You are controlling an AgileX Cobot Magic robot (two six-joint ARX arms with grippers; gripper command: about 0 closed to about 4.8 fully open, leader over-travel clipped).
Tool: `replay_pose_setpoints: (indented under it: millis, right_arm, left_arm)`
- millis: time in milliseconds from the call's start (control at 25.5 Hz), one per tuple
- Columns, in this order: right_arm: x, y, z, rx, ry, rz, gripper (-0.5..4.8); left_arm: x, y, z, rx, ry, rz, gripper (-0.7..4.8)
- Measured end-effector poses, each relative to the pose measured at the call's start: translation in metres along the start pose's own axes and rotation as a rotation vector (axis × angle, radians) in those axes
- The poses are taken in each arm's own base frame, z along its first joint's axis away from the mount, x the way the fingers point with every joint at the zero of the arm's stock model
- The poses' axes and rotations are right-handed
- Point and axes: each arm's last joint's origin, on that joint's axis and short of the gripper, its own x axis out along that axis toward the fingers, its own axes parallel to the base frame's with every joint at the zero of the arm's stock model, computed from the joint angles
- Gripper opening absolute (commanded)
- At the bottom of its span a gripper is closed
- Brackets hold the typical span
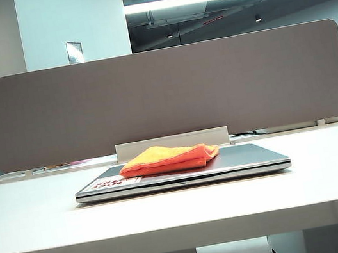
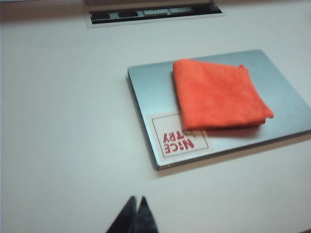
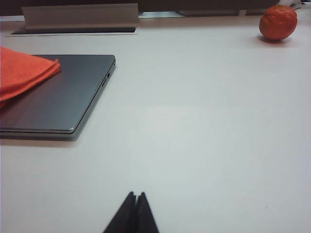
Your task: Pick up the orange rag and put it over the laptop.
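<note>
1. Hanging above the bare white counter (image 2: 63, 121), the left claw (image 2: 134, 216) sits pinched fully shut with nothing between its tips, well apart from the closed laptop (image 2: 286, 104).
2. Resting on the laptop's lid, the orange rag (image 2: 218, 94) lies folded into a rough square. It covers the middle of the lid, one corner overlapping the white-and-red "NICE TRY" sticker (image 2: 179, 141); much of the silver-grey lid remains bare around it.
3. Judging by its soft drape and rounded folds, the rag looks light, limp and non-fragile. It would sag if lifted by one edge, so the thick folded corner nearest the sticker seems the safest place to pinch. The smooth lid beneath may let it slide.
4. Sitting on the far right of the counter, the glossy orange fruit-like ball (image 3: 278, 22) is well apart from the laptop.
5. Poised over empty counter beside the laptop, the right claw (image 3: 135, 213) is likewise closed tight and empty.
6. No containers are in view.
</note>
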Motion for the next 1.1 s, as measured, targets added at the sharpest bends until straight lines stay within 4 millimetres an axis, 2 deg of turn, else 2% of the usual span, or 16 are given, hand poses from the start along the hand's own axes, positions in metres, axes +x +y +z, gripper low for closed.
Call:
replay_pose_setpoints:
  millis: [118, 432, 510, 746, 981, 1099]
  right_arm:
    - [0.0, 0.0, 0.0, 0.0, 0.0, 0.0, -0.05]
    - [0.0, 0.0, 0.0, 0.0, 0.0, 0.0, -0.05]
    - [0.0, 0.0, 0.0, 0.0, 0.0, 0.0, -0.05]
    - [0.0, 0.0, 0.0, 0.0, -0.001, 0.0, -0.05]
    - [0.0, 0.0, 0.0, 0.0, 0.0, 0.0, -0.05]
    - [0.0, 0.0, 0.0, 0.0, -0.001, 0.0, -0.05]
  left_arm:
    - [-0.015, 0.0, -0.023, -0.039, -0.034, 0.017, -0.06]
    - [-0.038, 0.003, -0.052, -0.056, -0.065, 0.11, -0.06]
    - [-0.052, 0.003, -0.06, -0.041, -0.062, 0.153, -0.06]
    - [-0.063, 0.003, -0.067, -0.044, -0.075, 0.154, -0.06]
    - [-0.064, 0.003, -0.065, -0.043, -0.093, 0.159, -0.06]
    - [-0.062, 0.005, -0.066, -0.044, -0.112, 0.216, -0.06]
